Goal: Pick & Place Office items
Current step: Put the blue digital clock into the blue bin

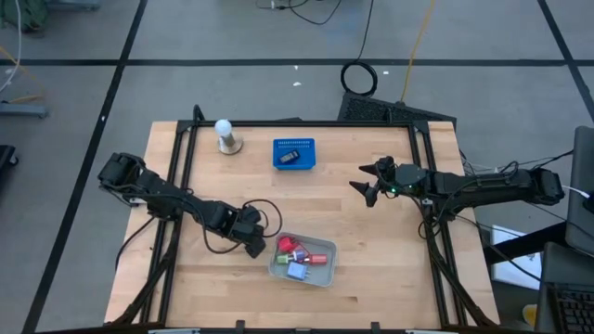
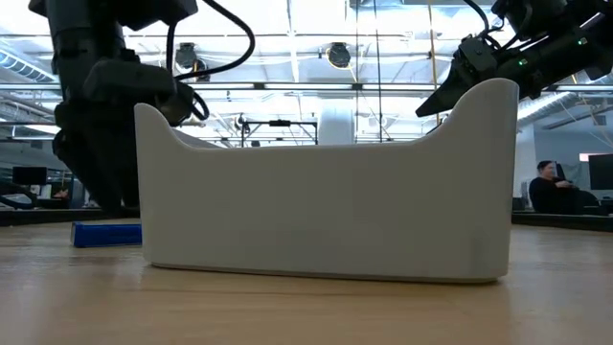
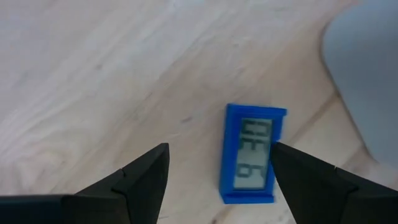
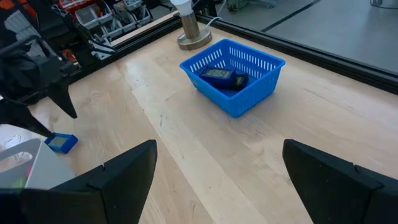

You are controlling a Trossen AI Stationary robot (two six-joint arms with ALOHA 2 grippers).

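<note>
My left gripper is hanging open and empty over the small blue rectangular display block; I'm judging it best to centre it between my fingers before closing.

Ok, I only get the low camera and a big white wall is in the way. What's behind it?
Observer: That's a tray. From above, it holds small red, green and purple pieces.
Operator: And the blue thing next to it?
Observer: A little blue piece with a screen, flat on the table, between the left hand's open fingers, not gripped.
Operator: Where's the other hand?
Observer: The right hand hangs open to the right of a blue basket.
</note>
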